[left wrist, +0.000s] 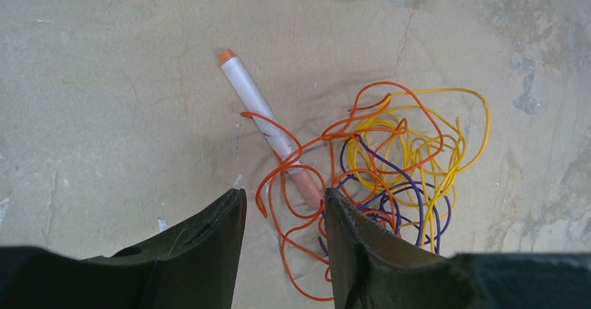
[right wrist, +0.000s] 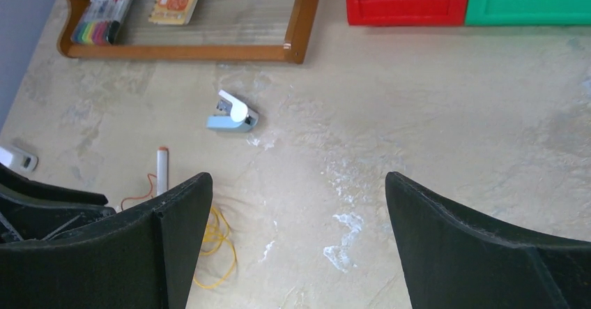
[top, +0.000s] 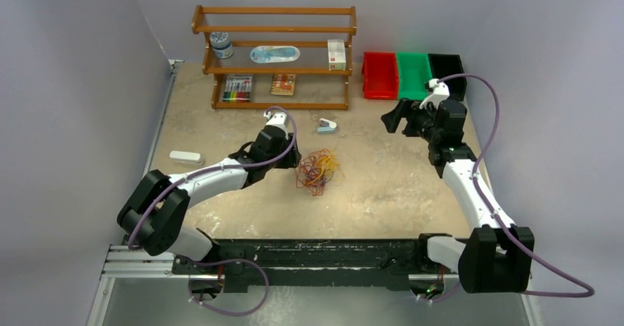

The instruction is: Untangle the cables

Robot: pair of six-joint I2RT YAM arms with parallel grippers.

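Hovering at 9 o'clock of the mid-table tangle of thin orange, yellow and purple looped cables [top: 318, 168], black left gripper [left wrist: 284, 201] is unclenched, holding nothing. Black right gripper [right wrist: 300, 183], at 2 o'clock, splayed, empty. Step: choosing a strand; next probably calls for pinching one orange loop.

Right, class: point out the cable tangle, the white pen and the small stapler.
cables [top: 318, 168]: top external view, middle of the tangle.
white pen [left wrist: 261, 110]: left wrist view, middle of its barrel.
stapler [right wrist: 234, 107]: right wrist view, its white top.
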